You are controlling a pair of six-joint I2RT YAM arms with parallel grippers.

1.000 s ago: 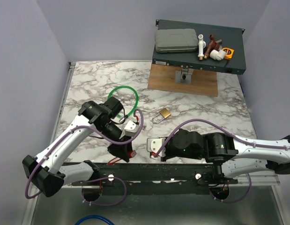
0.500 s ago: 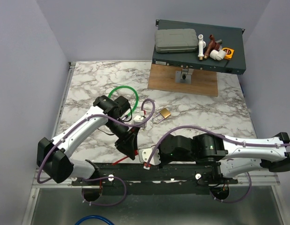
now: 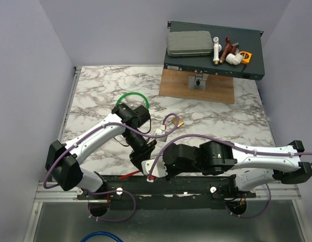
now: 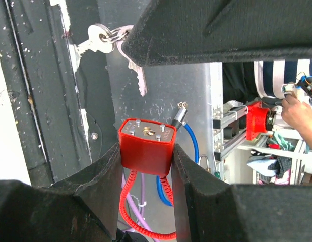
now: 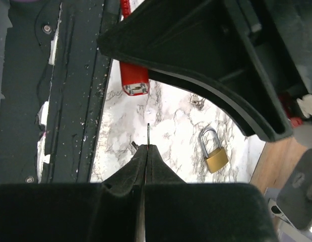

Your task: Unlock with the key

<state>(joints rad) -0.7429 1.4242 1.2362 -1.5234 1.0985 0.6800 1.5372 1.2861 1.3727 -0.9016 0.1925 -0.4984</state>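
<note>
Left gripper (image 4: 145,154): jaws part-closed, clamping a red block-shaped lock (image 4: 146,138) by its sides. Its red coiled cable runs out of frame.

Right gripper (image 5: 146,147): I see it pinched tight on the small silver key (image 4: 139,78). The head is hidden under the finger, and the blade hangs above the lock, apart from it.

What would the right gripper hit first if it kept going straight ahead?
Probably the red lock clamped in the left gripper; the key pinched in the right gripper aims just beside it, though depth is unclear.
</note>
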